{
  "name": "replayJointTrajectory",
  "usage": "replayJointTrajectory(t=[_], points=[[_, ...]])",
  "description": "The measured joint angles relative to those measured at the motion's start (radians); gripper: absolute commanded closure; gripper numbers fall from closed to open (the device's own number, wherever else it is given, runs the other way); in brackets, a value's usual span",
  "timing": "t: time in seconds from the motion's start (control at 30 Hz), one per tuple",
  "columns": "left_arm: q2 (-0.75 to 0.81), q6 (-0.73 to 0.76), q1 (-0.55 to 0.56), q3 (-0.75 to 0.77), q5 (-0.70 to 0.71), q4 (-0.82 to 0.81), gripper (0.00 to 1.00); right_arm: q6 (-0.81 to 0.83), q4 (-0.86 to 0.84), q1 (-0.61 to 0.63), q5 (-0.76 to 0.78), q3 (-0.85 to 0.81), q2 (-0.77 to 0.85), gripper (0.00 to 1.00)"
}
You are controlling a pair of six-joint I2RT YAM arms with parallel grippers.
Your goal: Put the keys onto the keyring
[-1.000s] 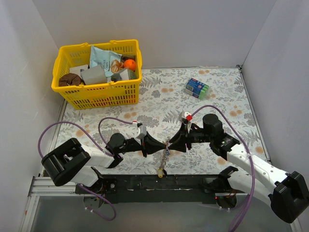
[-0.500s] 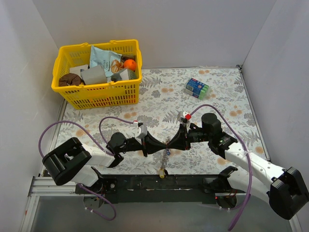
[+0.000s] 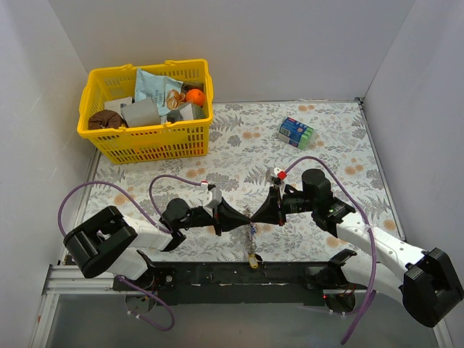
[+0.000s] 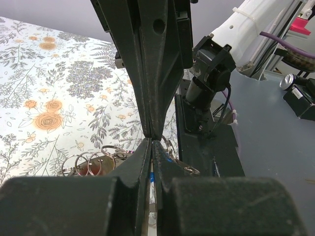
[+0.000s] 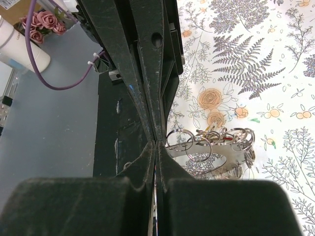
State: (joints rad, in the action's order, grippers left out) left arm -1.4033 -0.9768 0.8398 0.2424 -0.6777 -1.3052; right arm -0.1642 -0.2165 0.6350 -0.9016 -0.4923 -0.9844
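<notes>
Location: middle of the bench's near edge, where both arms meet tip to tip.
Left hand [image 3: 242, 216]: closed to a narrow slit. Its wrist view shows a thin blue sliver in the slit. Exactly which part is clamped cannot be told.
Right hand [image 3: 256, 215]: also closed narrow, pointing straight at the left hand, with the tips touching or just apart. The clamped part is hidden from view here too.
Keyring [image 5: 211, 147]: seen as a bunch of thin silvery rings just beside the fingertips, raised off the bench [image 3: 326, 145]. Judged to be pinched from both sides.
Keys [image 3: 251, 235]: strung in a short line running from the meeting point toward the near edge.
Yellow key [image 3: 252, 259]: lowest in the line, over the black rail [image 3: 290, 274] at the near edge.
Reason for hold: opposed pinches steady the thin ring, so one hand can fix it while the other works a key along the coil.
Step in hand (judgement): threading or re-gripping at the ring. How many keys are on the ring cannot be told.
Risk (judgement): the hanging keys may swing, and a light pinch may let the ring twist or drop.
Bystanders: yellow basket [image 3: 145, 145] at the far left corner and blue-green packet [image 3: 296, 133] toward the far right corner, both well apart from the work.
</notes>
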Motion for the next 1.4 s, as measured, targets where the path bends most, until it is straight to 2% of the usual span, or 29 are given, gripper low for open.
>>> replayJointTrajectory(t=[0.13,0.23,0.37,0.7,0.8,0.83,1.13,1.2,1.23,1.33,1.4], points=[[0.0,0.0,0.0,0.0,0.0,0.003,1.0,0.014,0.012,0.0,-0.002,0.0,0.001,0.77],[0.0,0.0,0.0,0.0,0.0,-0.003,1.0,0.031,0.046,0.0,0.008,0.0,0.003,0.69],[0.0,0.001,0.0,0.0,0.0,-0.004,1.0,0.042,0.082,0.0,0.024,0.0,0.005,0.67],[0.0,0.0,0.0,0.002,0.0,-0.004,1.0,0.016,0.069,0.0,0.031,0.004,0.005,0.77],[-0.001,0.0,0.0,0.002,0.0,-0.004,1.0,-0.008,0.032,0.0,0.029,0.017,0.002,0.89],[-0.002,0.0,0.0,0.002,0.0,-0.004,1.0,-0.013,0.027,0.0,0.027,0.018,-0.001,0.98],[-0.002,0.002,-0.004,0.002,0.004,0.007,1.0,-0.018,0.013,0.0,0.002,0.017,-0.031,0.99],[-0.002,0.007,-0.004,0.002,0.004,0.008,0.93,-0.009,0.028,0.0,0.006,0.013,-0.029,0.99],[-0.002,0.012,-0.004,0.002,0.003,0.008,0.8,-0.004,0.038,0.0,0.009,0.008,-0.028,0.99],[0.019,0.035,-0.003,0.002,0.001,0.01,0.59,0.019,0.085,0.001,0.026,-0.013,-0.029,0.99],[0.053,0.062,-0.003,0.003,0.0,0.008,0.54,0.037,0.13,0.001,0.043,-0.034,-0.034,0.99]])
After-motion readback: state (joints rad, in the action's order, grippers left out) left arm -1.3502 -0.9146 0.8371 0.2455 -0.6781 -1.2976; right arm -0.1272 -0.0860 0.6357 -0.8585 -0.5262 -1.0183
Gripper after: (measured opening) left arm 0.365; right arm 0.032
